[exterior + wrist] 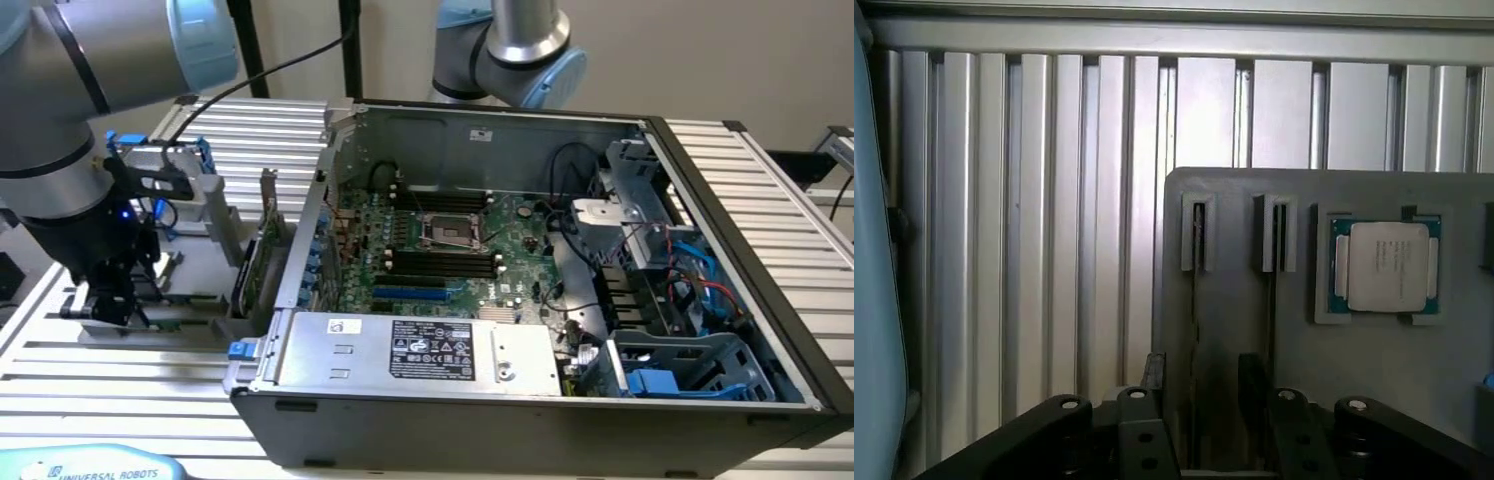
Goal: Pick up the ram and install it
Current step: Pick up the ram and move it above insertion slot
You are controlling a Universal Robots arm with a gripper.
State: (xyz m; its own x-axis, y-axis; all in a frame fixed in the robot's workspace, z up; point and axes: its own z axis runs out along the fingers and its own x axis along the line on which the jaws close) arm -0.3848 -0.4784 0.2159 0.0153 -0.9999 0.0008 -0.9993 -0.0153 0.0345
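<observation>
A Universal Robots arm lowers its black gripper (110, 305) over a grey slotted holder plate (1239, 320) near the ribbed aluminium tabletop (787, 200) edge on the exterior view's left. In the wrist view the gripper (1202, 385) is spread, one finger on each side of the ram (1195, 300), a thin dark circuit-board stick standing edge-on in one of the plate's two narrow slots. The fingers appear apart from it, though contact cannot be told for certain. A silver-topped processor chip (1384, 265) lies in a pocket beside the slots. Bare tabletop runs beyond the plate's edge. An upright green card with a metal bracket (251, 265) stands between the gripper and the open dark-grey computer case (534, 420), its green motherboard (507, 225) exposed.
</observation>
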